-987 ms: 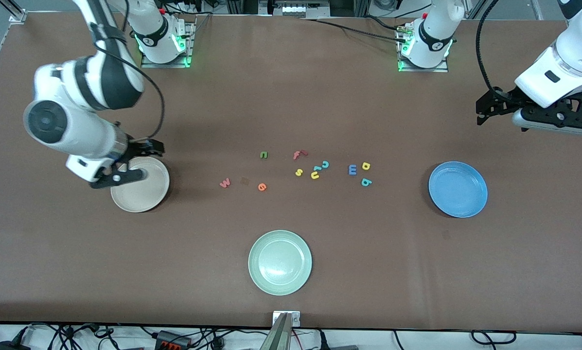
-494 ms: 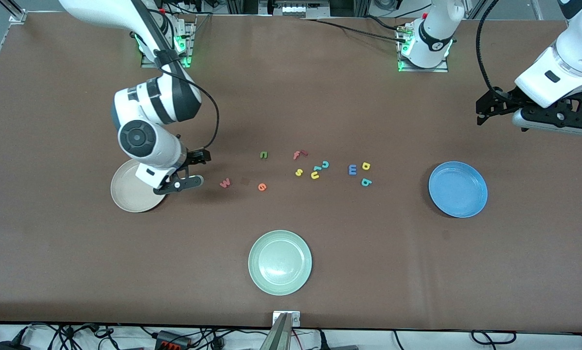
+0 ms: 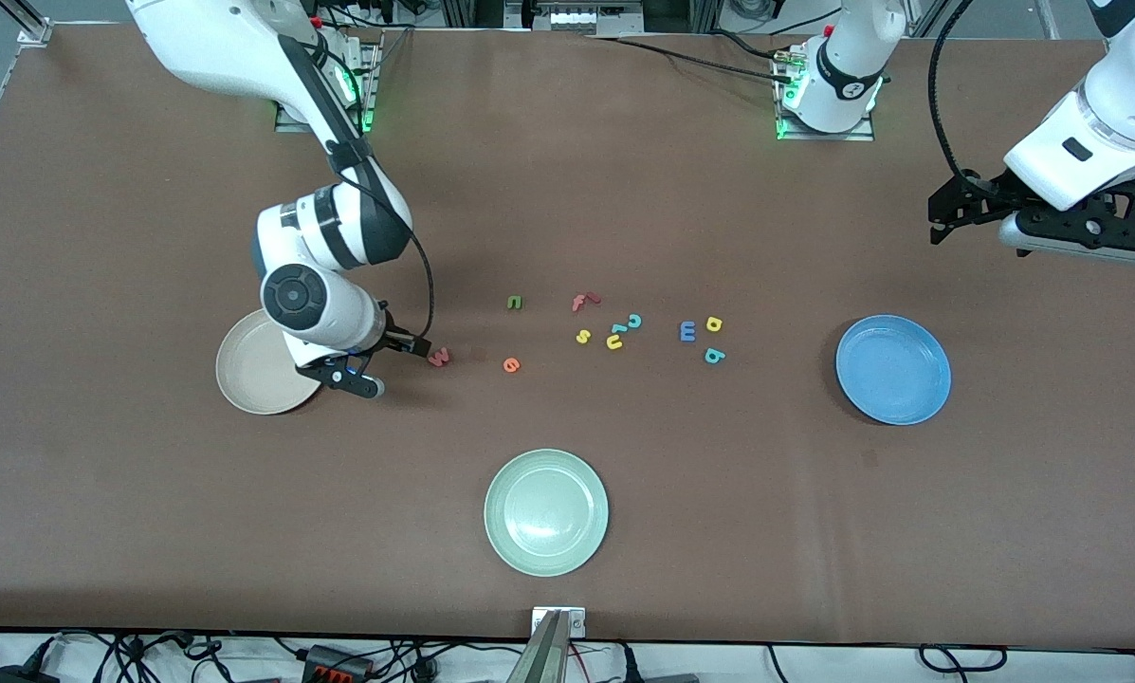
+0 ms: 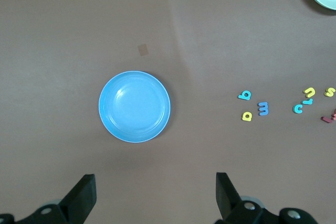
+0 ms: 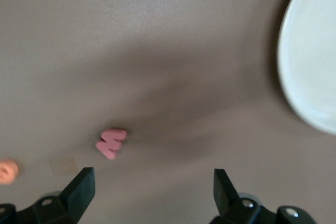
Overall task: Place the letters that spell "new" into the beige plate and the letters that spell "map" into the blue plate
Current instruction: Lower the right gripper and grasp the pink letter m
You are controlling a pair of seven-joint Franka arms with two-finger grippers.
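The pink-red w (image 3: pixel 440 357) (image 5: pixel 111 142) lies on the brown table, the orange e (image 3: pixel 511 364) (image 5: pixel 8 171) beside it and the dark green n (image 3: pixel 514 303) farther from the front camera. My right gripper (image 3: pixel 401 370) (image 5: pixel 152 187) is open, low over the table between the beige plate (image 3: pixel 245 372) (image 5: pixel 315 66) and the w, one finger close to the w. The blue m (image 3: pixel 687 330) (image 4: pixel 263 108), yellow a (image 3: pixel 714 324) and teal p (image 3: pixel 713 356) lie toward the blue plate (image 3: pixel 893 369) (image 4: pixel 134 106). My left gripper (image 3: pixel 942 218) (image 4: pixel 155 192) waits open, high up near that plate.
A pale mint-green plate (image 3: pixel 546 512) sits near the table's front edge. A red f (image 3: pixel 583 302), yellow s (image 3: pixel 582 336), yellow u (image 3: pixel 614 341) and teal c (image 3: pixel 633 321) lie clustered mid-table between the two letter groups.
My right arm has swung from over the beige plate toward the w and come lower, fingers still open. The left arm and all letters have not moved.
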